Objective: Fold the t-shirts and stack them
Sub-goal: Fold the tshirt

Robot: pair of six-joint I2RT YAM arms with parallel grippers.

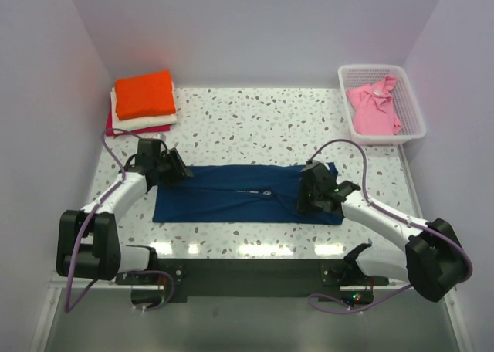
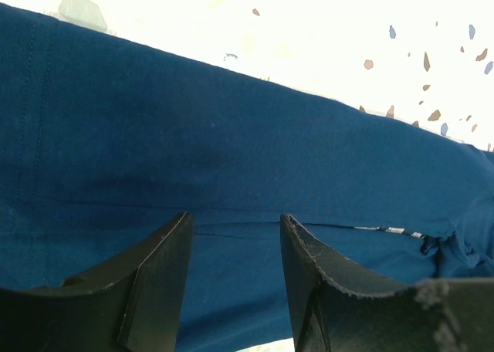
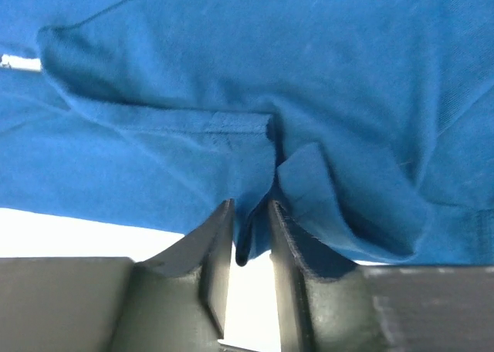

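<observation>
Navy t-shirt (image 1: 239, 194), white graphic (image 2: 386, 230) barely visible between folds.

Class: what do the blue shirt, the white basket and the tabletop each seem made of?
Navy blue t-shirt: soft matte knit cloth; it creases and shows stitched hems. White lattice basket: likely moulded plastic, rigid open grid. Speckled tabletop: terrazzo-look, glossy, reflecting lights; possibly laminate.

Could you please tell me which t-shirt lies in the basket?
The pink t-shirt, crumpled in the white basket; the navy t-shirt lies on the table, as does the folded stack.
</observation>
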